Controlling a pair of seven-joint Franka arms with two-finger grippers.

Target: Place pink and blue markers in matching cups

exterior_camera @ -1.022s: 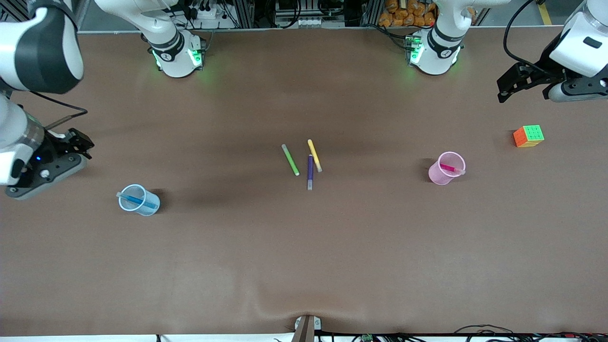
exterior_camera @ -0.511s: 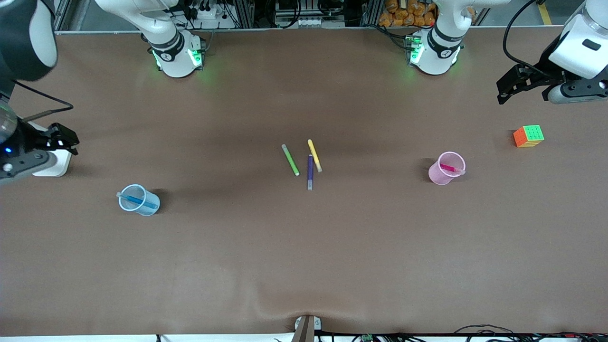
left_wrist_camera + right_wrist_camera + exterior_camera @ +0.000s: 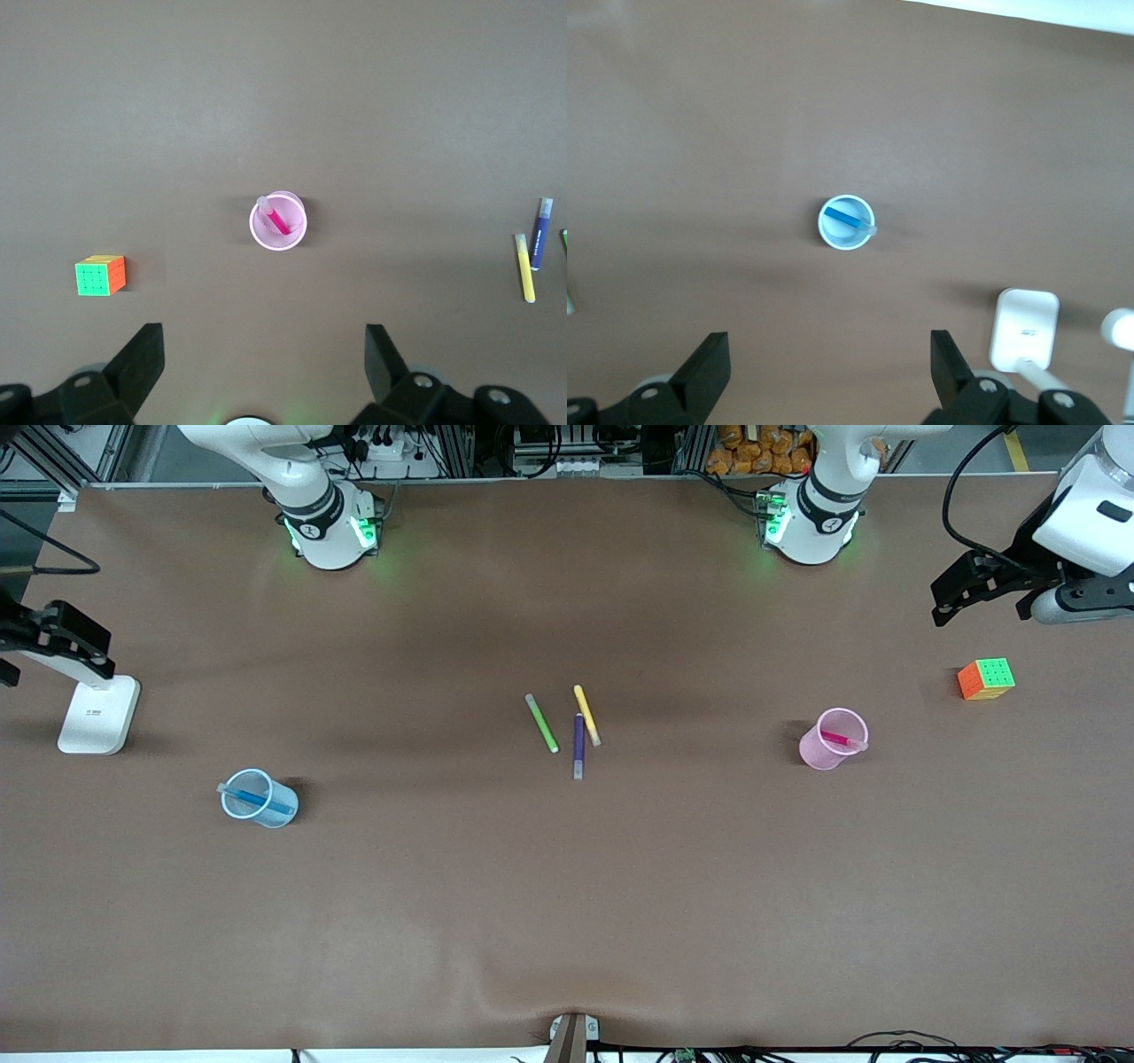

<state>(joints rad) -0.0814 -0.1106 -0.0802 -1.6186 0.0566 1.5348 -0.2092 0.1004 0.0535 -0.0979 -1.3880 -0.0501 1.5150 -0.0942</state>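
Note:
The pale pink cup [image 3: 819, 751] stands upright toward the left arm's end, with the pink marker [image 3: 837, 738] leaning inside it. The light blue cup [image 3: 266, 810] stands toward the right arm's end, with the blue marker [image 3: 257, 798] leaning inside it. My left gripper [image 3: 943, 607] hangs open and empty, high over the table's end by the cube. In the left wrist view [image 3: 264, 341] it looks down on the pink cup [image 3: 294, 232]. My right gripper [image 3: 89, 646] hangs open and empty over a white stand. In the right wrist view [image 3: 830, 350] it looks down on the blue cup [image 3: 833, 235].
A green marker [image 3: 541, 724], a yellow marker [image 3: 586, 715] and a dark purple marker [image 3: 578, 746] lie together mid-table. A colour cube [image 3: 986, 678] sits near the left arm's end. A white stand base [image 3: 97, 713] sits at the right arm's end.
My right arm has drawn back and up toward the table's end, uncovering the white stand base. My left gripper has barely shifted. The cups and markers have not moved.

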